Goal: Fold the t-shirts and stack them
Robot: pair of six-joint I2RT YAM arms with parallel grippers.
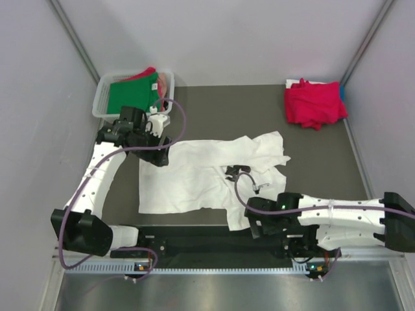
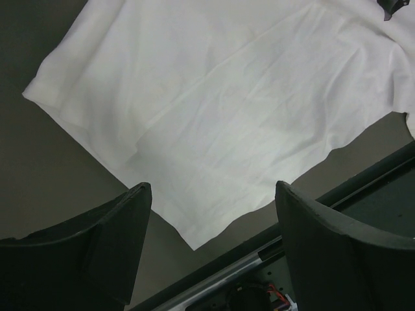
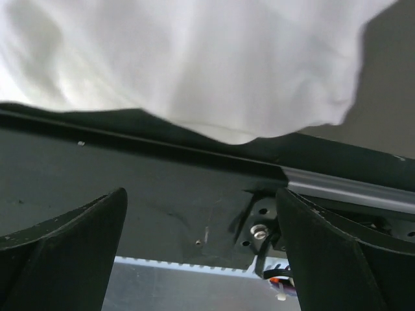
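Right pincer (image 3: 201, 194) spread, empty. White t-shirt (image 1: 194, 178): near edge at its 6 o'clock, long axis 9-to-3. Your left pincer (image 2: 213, 188), also spread, hovers over the 9 o'clock end.

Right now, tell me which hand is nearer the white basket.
Left. The left hand hovers at the white t-shirt's far-left corner, just short of the basket; the right hand sits by the shirt's near edge, far across.

Spread t-shirt (image 1: 194, 175) lies centre of tabletop (image 1: 259, 110). Basket (image 1: 101, 98) holding t-shirts (image 1: 133, 96) stands far left; t-shirt heap (image 1: 314, 103) far right.
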